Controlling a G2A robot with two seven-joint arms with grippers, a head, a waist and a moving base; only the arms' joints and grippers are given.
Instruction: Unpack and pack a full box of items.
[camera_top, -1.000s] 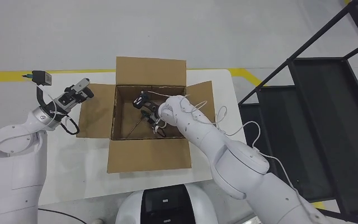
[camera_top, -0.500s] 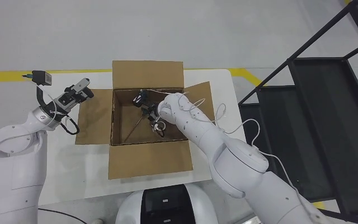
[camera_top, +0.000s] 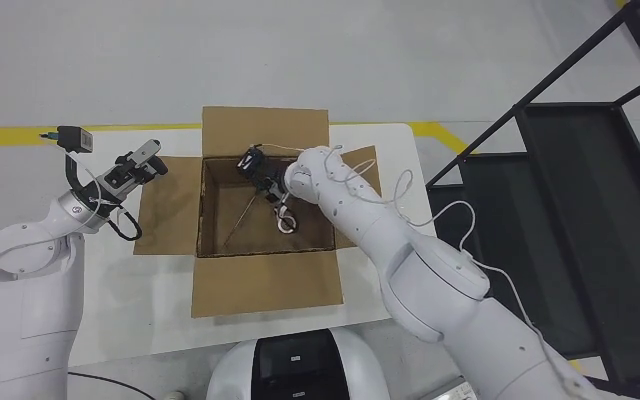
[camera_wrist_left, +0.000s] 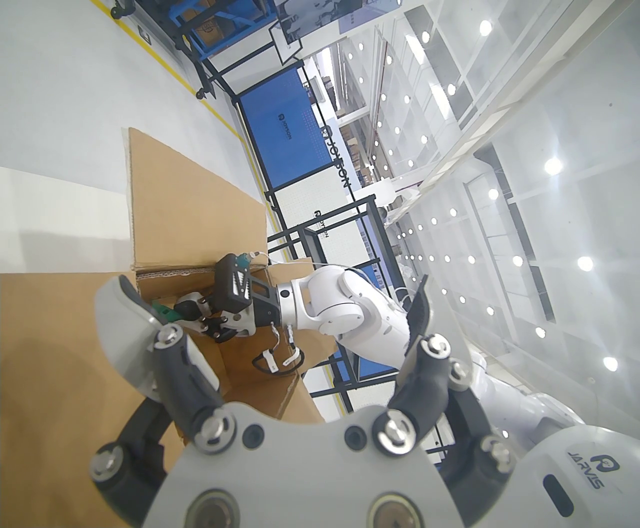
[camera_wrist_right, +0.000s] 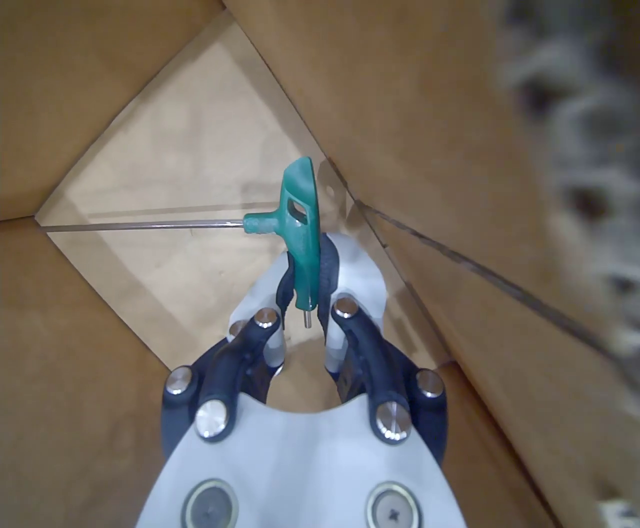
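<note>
The cardboard box (camera_top: 265, 285) stood open at the middle of the top view on the white table (camera_top: 120, 300), its four flaps folded outward. The right gripper (camera_wrist_right: 305, 270) was down inside the box, near the far wall at the upper middle of the opening. Its fingers were nearly closed and pinched the lower part of the green handle of a T-handle hex key (camera_wrist_right: 302, 235), with the rest of the handle sticking out past the fingertips. The key's thin steel shaft ran sideways from the handle toward a corner of the box floor. In the top view it showed as a fine line slanting toward the lower left of the interior, and whether its tip touched the cardboard could not be told. The left gripper (camera_top: 158, 160) hung at the left of the top view, over the outer edge of the left flap, its fingers spread wide with nothing between them. Dark metal steps (camera_top: 540, 200) stood at the right of the frame, and a yellow floor line (camera_top: 130, 128) ran behind the table.
</note>
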